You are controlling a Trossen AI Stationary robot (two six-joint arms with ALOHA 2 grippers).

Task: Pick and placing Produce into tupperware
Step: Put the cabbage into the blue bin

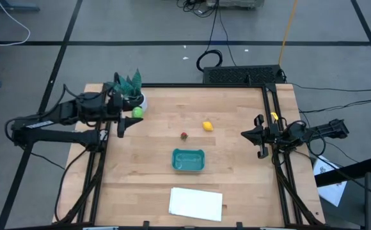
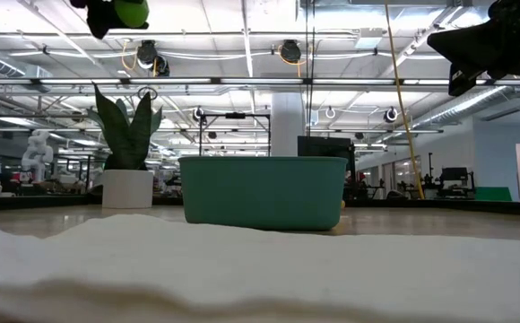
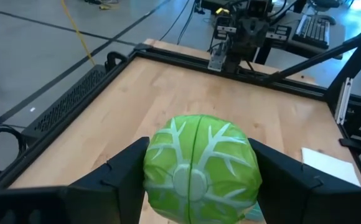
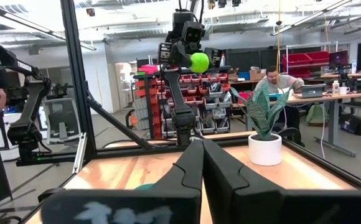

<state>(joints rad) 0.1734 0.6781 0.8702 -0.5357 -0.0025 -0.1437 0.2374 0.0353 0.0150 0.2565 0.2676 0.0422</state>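
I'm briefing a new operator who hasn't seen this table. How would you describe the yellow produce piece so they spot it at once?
Start at the wooden table and find the teal tupperware near its middle. Just beyond it, toward the far edge and slightly right, lies the yellow lemon. Its only close neighbour is the smaller red piece; the green one is held up in the left gripper.

Wooden table with tupperware, red piece, lemon, white sheet, potted plant.

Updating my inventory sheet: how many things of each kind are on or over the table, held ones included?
Produce: 3 (green cabbage, red piece, lemon)
Tupperware: 1
Potted plant: 1
White sheet: 1
Total: 6
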